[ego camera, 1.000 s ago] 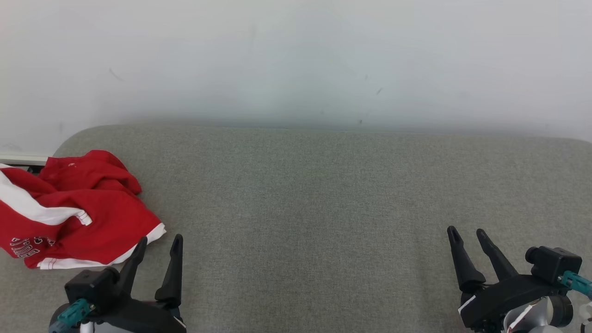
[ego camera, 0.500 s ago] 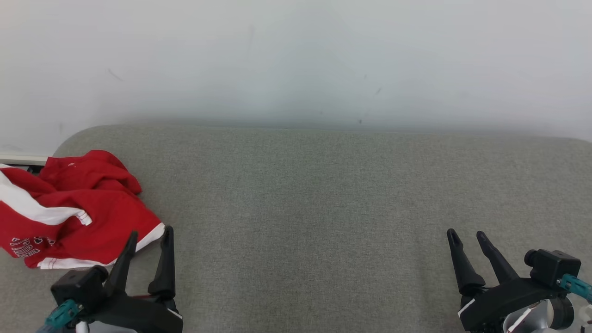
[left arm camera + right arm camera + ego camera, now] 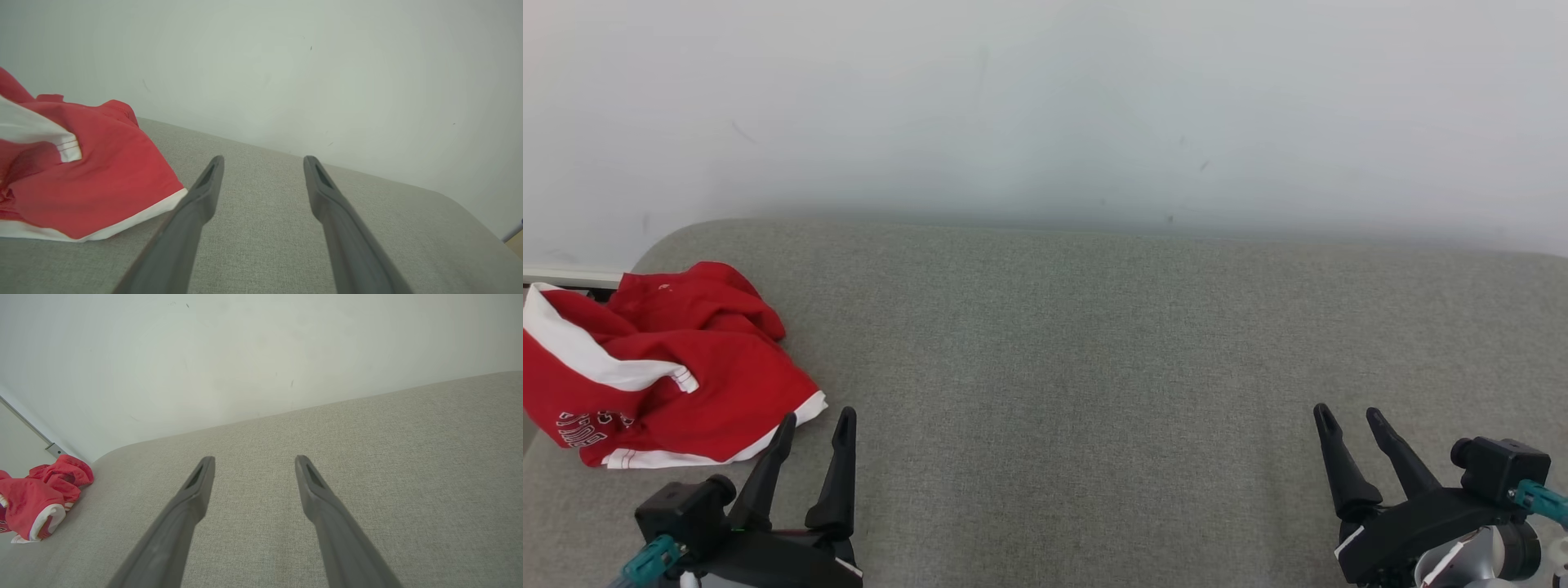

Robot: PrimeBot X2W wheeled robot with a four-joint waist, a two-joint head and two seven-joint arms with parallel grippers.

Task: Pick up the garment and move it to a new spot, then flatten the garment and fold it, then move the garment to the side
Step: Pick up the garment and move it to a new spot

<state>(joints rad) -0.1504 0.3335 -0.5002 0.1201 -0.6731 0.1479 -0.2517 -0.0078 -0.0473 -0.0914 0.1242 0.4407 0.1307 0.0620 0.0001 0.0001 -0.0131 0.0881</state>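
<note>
From the head view, the red garment (image 3: 670, 367) lies crumpled on the grey cushion (image 3: 1094, 343), just ahead and to the left of my left pincer (image 3: 818, 416). Its fingers stand apart and empty, angled toward the white hem for the pick-up. My right pincer (image 3: 1347, 411), also spread and empty, hovers well apart from the cloth, probably to leave the middle free as the new spot.

In the left wrist view, the hem lies just outside the left finger, not between the fingers, so I'd swing left before closing.

In the right wrist view, the garment sits far to the left of the fingers, with bare cushion between them.

Crumpled red garment (image 3: 678, 367) with white trim lies on the cushion's left end.
</note>
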